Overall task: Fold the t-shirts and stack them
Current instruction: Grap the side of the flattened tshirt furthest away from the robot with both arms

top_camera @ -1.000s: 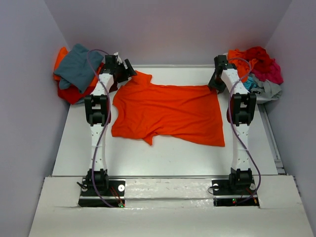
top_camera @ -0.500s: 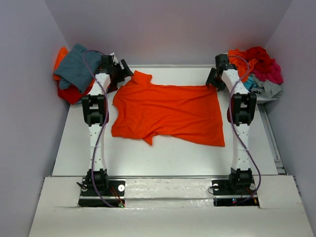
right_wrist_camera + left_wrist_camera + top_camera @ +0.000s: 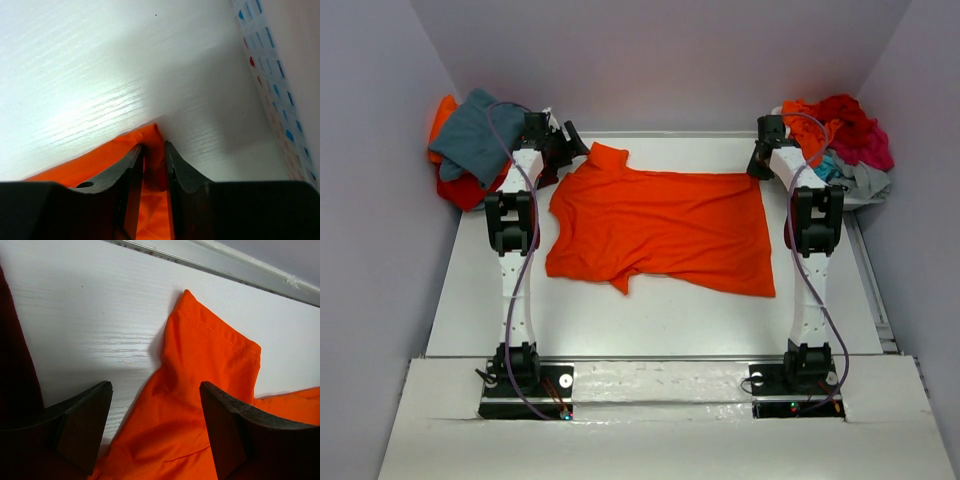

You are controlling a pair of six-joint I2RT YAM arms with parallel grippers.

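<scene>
**Right gripper [image 3: 154, 150] closing on orange t-shirt [image 3: 660, 225], left gripper [image 3: 154, 387] open**

Shirt lies spread flat mid-table [image 3: 650, 320]. My right fingers are closing on its far right corner. My left jaws gape wide just above the far left sleeve [image 3: 210, 340], not gripping.

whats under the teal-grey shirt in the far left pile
Under the teal-grey shirt, orange cloth pokes out at the far edge and red cloth at the near edge. Anything else beneath it is covered.
</scene>
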